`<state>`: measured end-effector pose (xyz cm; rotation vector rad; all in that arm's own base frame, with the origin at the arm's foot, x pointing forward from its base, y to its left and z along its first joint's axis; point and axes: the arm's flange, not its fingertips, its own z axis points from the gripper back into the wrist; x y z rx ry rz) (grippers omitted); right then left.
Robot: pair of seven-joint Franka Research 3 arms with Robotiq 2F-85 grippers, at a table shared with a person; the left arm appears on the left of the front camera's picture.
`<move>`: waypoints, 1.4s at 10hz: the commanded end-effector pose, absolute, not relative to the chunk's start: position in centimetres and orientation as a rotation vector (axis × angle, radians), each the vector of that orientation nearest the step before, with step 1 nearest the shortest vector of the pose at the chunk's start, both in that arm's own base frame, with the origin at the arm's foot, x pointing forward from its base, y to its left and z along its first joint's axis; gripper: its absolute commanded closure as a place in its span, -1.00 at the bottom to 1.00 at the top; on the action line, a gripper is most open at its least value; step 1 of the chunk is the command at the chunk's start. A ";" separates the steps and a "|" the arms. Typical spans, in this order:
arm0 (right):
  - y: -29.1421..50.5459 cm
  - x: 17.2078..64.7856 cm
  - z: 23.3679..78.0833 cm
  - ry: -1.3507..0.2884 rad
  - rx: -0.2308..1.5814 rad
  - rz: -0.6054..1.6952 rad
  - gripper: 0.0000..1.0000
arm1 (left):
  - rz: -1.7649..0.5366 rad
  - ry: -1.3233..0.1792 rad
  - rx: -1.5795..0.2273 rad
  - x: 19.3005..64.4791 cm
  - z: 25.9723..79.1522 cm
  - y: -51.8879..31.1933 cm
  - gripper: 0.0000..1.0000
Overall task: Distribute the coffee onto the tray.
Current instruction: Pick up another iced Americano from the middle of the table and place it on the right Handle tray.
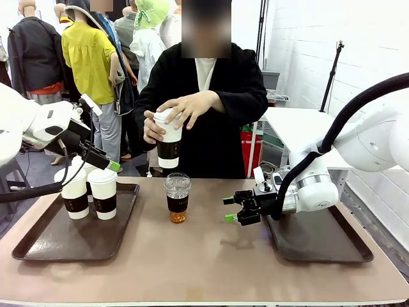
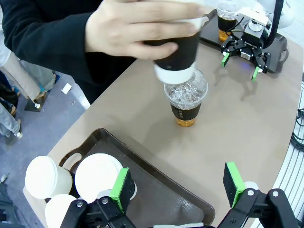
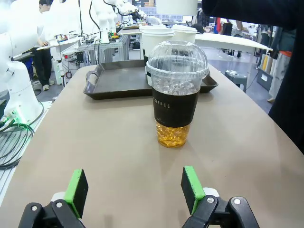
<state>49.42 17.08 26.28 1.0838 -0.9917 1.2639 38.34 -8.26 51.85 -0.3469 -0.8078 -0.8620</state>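
From the front, the clear cup (image 1: pixel 177 198) stands alone on the bare table (image 1: pixel 204 262) at mid-table, between the left tray (image 1: pixel 45 246) at nine o'clock and the right tray (image 1: pixel 319 246) at three. My right gripper (image 1: pixel 229 209) sits just beside it on the three o'clock side, jaws wide apart and holding nothing. Three paper cups (image 1: pixel 89 192) already stand on the left tray under my left gripper (image 1: pixel 102 135), and the person's hand (image 1: pixel 188 105) holds another paper cup (image 1: pixel 169 144) up at twelve o'clock. In the left wrist view, the left gripper (image 2: pixel 178 185) is spread fully and empty above the left tray (image 2: pixel 161 190). The clear cup (image 2: pixel 186 102) is at twelve o'clock, partly under the held paper cup (image 2: pixel 178 52). In the right wrist view, the clear cup (image 3: pixel 176 99) is dead ahead at twelve o'clock, a little off centre towards one, well clear of the open right gripper (image 3: pixel 135 187). I judge it light but awkward. The thin plastic will flex, the dome lid could pop under a hard squeeze, and the bare wall may be slick. I would close gently on the dark band, where the wall looks stiffest and grippiest, and keep the cup upright.
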 end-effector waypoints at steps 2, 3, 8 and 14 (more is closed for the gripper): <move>17.7 49.7 26.3 -1.000 1.078 1.259 -1.00 | -0.879 -0.811 -0.359 38.7 51.6 -8.0 -1.00; 18.4 49.8 26.3 -1.007 1.079 1.256 -1.00 | -0.879 -0.811 -0.359 38.7 51.6 -8.0 -1.00; 22.4 51.4 26.1 -1.039 1.095 1.254 -1.00 | -0.879 -0.811 -0.359 38.7 51.6 -8.0 -1.00; 24.7 52.8 26.4 -0.961 1.122 1.352 -1.00 | -0.879 -0.811 -0.359 38.7 51.6 -8.0 -1.00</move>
